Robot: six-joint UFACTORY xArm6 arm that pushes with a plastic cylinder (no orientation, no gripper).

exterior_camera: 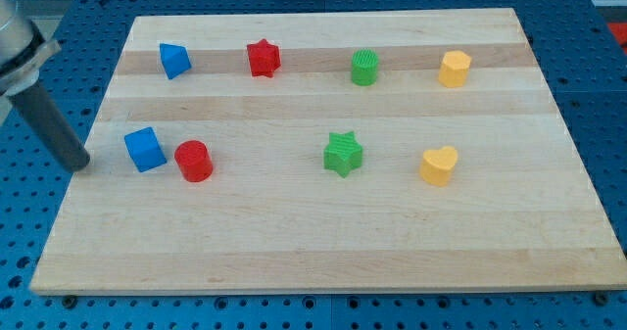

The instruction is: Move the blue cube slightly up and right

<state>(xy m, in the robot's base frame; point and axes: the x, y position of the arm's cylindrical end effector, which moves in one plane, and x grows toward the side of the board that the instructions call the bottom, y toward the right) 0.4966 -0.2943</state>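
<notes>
Okay, my tip [80,164] sits left of the blue cube [145,149], touching nothing; judging by that, I can move right from here to push.

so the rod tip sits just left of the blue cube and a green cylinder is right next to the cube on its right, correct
Not quite: the camera view shows a red cylinder, not green, close beside the blue cube on the view's right. My tip does sit just left of the cube, at the wooden board's edge.

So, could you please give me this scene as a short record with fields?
board: wooden board
my tip: at the board's left edge, left of the blue cube, apart from it
beside cube: red cylinder, on its right, close
top row: blue block, red star
</notes>
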